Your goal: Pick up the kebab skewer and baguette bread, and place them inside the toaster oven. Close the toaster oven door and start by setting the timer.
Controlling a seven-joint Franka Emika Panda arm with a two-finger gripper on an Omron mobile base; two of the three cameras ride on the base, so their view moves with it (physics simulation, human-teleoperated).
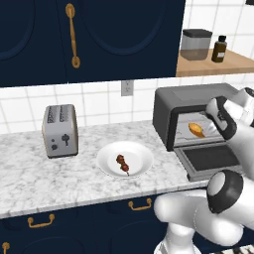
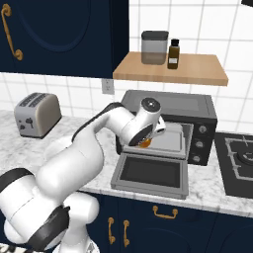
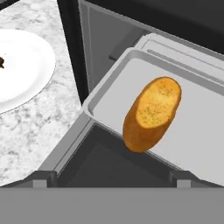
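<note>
The toaster oven (image 1: 167,106) stands on the counter with its door (image 1: 213,158) dropped flat. The golden baguette bread (image 3: 152,113) rests on the grey tray (image 3: 197,131) that is inside the oven, its near end over the tray's front rim. My gripper (image 3: 113,180) hovers open just in front of the loaf, apart from it, with nothing between the fingertips (image 3: 43,178). In the right base view my hand covers most of the bread (image 2: 144,144). The kebab skewer (image 1: 123,163) lies on the white plate (image 1: 106,161) left of the oven.
A silver two-slot toaster (image 1: 59,130) sits at the far left of the counter. The oven's knobs (image 2: 200,144) are on its right side, and a stove burner (image 2: 242,158) lies beyond. A wooden shelf (image 2: 197,71) above holds a jar and a bottle.
</note>
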